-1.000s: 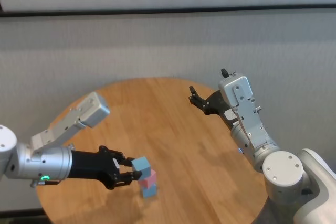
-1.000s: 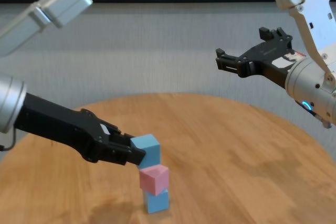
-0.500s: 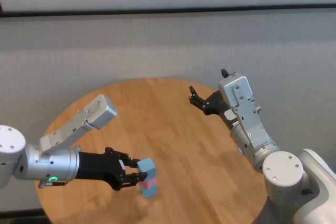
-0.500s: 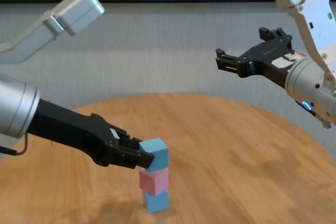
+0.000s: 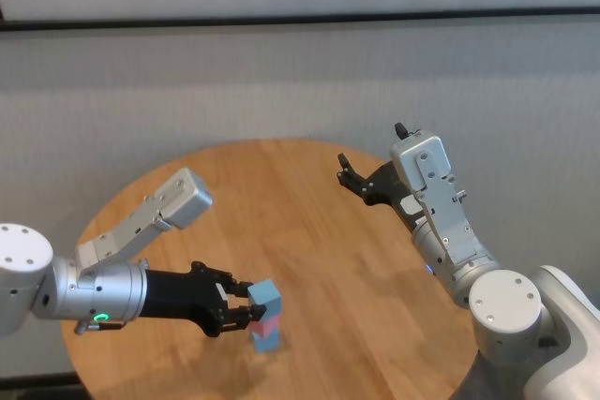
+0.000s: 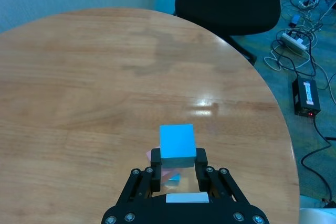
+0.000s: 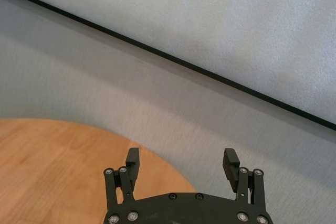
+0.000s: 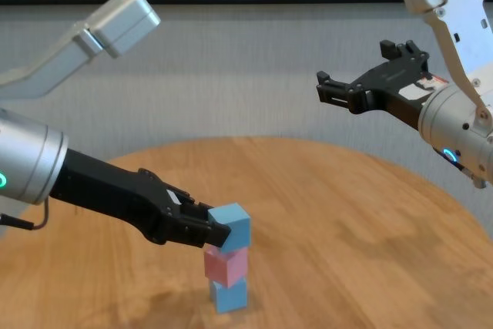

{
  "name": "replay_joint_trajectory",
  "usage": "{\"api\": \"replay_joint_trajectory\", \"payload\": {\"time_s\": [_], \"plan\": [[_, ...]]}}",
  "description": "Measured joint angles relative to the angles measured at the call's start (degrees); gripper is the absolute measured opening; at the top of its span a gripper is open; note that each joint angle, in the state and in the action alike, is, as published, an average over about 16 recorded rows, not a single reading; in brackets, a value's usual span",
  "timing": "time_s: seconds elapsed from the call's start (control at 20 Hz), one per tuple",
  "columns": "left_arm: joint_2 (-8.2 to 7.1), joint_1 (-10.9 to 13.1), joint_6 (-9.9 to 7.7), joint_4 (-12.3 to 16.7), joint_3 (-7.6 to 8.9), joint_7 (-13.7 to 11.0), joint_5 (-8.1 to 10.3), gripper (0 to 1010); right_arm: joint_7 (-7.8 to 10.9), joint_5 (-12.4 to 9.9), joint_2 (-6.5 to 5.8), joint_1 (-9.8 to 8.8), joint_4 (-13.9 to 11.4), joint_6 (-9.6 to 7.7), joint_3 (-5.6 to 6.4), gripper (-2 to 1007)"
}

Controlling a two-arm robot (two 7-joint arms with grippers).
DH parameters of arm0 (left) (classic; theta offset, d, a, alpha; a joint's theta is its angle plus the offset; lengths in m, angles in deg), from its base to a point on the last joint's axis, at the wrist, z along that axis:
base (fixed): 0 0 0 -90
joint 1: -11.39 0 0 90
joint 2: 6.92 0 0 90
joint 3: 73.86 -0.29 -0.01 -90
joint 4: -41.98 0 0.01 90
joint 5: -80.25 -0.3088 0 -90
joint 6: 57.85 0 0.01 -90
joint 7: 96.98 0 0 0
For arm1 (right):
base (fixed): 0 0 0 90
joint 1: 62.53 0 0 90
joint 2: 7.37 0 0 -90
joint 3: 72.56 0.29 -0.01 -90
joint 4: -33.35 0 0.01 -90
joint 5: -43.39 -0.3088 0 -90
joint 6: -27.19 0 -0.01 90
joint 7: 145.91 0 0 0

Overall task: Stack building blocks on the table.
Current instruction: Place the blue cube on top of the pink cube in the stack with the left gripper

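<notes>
Matte blue cube [image 8: 231, 226] clamped in left end effector [image 8: 206, 230], atop pink cube [image 8: 226, 263].

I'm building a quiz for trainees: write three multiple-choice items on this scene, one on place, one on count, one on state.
1. Where is the top light blue matte cube?
A. on the pink matte cube
B. lying alone on the table
C. in the right gripper

2. How many cubes are in the stack?
A. one
B. two
C. three

3. The right gripper's jaws are:
A. open, empty
B. shut on a cube
C. resting on the table

Answers:
1 A: the top light blue matte cube sits on the pink matte cube, the left gripper gripping it.
2 C: the bottom light blue cube lies beneath.
3 A: the right gripper hangs spread above the round wooden table.
</notes>
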State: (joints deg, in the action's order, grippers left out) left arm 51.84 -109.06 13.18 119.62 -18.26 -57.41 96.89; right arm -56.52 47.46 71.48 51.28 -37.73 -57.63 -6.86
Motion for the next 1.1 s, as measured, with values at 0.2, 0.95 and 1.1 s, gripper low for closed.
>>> {"api": "replay_joint_trajectory", "payload": {"time_s": [0.2,0.95,1.1], "plan": [[-0.02,-0.21,0.09,-0.4,-0.41,0.54,0.37,386,0.0,0.0,0.0,0.0,0.0,0.0,0.0,1001],[-0.66,-0.79,0.37,-1.11,-1.74,2.47,1.89,386,0.0,0.0,0.0,0.0,0.0,0.0,0.0,1001],[-0.79,-0.98,0.43,-1.28,-2.08,2.73,2.18,386,0.0,0.0,0.0,0.0,0.0,0.0,0.0,1001]]}}
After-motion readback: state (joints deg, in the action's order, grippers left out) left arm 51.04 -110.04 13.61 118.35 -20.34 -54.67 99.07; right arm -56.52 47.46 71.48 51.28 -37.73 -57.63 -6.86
